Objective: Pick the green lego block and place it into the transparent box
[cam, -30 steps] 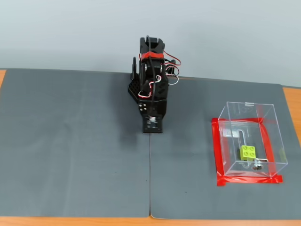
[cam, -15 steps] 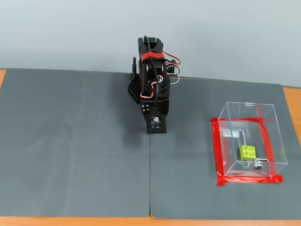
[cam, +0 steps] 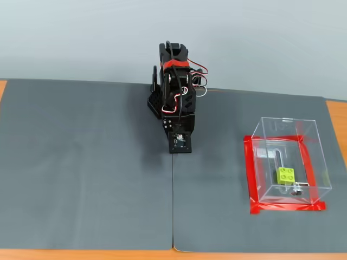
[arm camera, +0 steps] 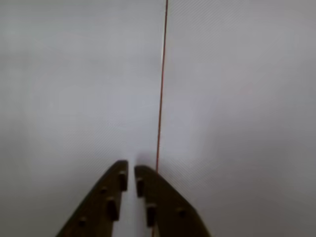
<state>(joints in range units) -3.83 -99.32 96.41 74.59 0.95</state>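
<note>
The green lego block (cam: 286, 175) lies on the floor of the transparent box (cam: 320, 157) at the right of the fixed view, inside a red tape square (cam: 250, 179). The black arm (cam: 174, 92) is folded up at the back centre, far left of the box. In the wrist view my gripper (arm camera: 131, 174) points down at bare grey mat, its two dark fingers (arm camera: 111, 197) nearly touching with nothing between them. In the fixed view the gripper's fingers are hidden under the arm.
Two grey mats cover the table, meeting at a seam (cam: 173, 206) that also runs through the wrist view as the seam (arm camera: 161, 89). A small metal part (cam: 296, 190) lies in the box beside the block. Orange table edge (cam: 162, 254) shows in front.
Since one second ago the arm's front end has tilted slightly; in the last half second nothing moved. The block stays in the box.
</note>
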